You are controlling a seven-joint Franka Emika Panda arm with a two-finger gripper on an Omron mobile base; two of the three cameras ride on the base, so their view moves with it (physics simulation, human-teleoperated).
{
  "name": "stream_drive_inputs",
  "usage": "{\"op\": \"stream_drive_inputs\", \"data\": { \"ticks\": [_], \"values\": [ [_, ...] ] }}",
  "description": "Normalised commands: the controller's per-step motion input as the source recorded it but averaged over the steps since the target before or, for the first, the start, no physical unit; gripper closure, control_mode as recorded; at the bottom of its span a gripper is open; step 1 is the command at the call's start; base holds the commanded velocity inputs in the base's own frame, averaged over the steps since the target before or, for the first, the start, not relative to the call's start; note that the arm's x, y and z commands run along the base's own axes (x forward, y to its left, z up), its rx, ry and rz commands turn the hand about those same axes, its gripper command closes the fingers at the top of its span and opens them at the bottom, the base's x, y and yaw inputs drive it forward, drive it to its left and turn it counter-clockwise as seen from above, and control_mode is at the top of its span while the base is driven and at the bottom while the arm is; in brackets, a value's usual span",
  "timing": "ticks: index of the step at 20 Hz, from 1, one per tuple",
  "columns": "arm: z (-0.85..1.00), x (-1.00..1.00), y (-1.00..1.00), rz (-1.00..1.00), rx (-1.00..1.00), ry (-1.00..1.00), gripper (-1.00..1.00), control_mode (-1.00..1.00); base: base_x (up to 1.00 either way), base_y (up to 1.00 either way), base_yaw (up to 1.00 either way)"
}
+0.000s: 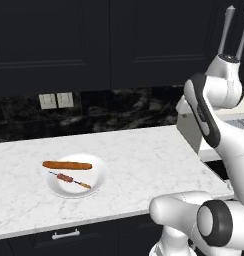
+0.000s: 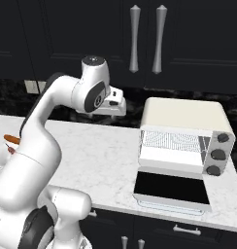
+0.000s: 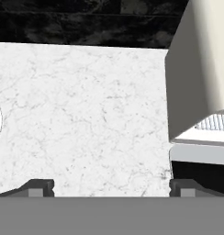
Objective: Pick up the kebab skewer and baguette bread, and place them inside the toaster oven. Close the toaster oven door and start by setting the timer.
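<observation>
1. Nearest the camera in the hand view, the two dark fingertips [image 3: 39, 187] were seen spread wide apart at the bottom, with nothing between them; the hand [image 3: 111, 188] was released and empty, held above bare marble of the table [image 3: 86, 114].
2. The kebab skewer [image 1: 70, 179] and the baguette bread [image 1: 67, 165] were seen lying side by side on a white plate [image 1: 96, 182], apart from each other, well to the left of the arm.
3. The toaster oven [image 2: 186, 133] stood to the right, its door [image 2: 171, 188] already folded down and the wire rack exposed.
4. The step in hand was judged to be the reach toward the plate for the first pick.
5. It would be done well if the hand were carried left, centred over the skewer's meat chunks, and turned so the fingers crossed the stick's length.
6. A low, level descent was judged necessary, as the thin stick lies close to the plate and could be pushed toward the baguette.
</observation>
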Motion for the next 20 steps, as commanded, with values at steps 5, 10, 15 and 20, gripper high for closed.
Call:
{"op": "stream_drive_inputs", "data": {
  "ticks": [5, 10, 15, 20],
  "values": [
    [-0.32, -0.13, -1.0, 0.0, 0.04, -0.11, -1.0, -1.0, 0.0, 0.0, 0.0],
    [-0.26, -0.32, -1.0, -0.05, 0.1, -0.13, -1.0, -1.0, 0.0, 0.0, 0.0],
    [-0.17, -0.03, -0.96, -0.16, 0.19, -0.21, -1.0, -1.0, 0.0, 0.0, 0.0],
    [-0.18, 0.0, -0.72, -0.06, 0.17, -0.17, -1.0, -1.0, 0.0, 0.0, 0.0]
  ]
}}
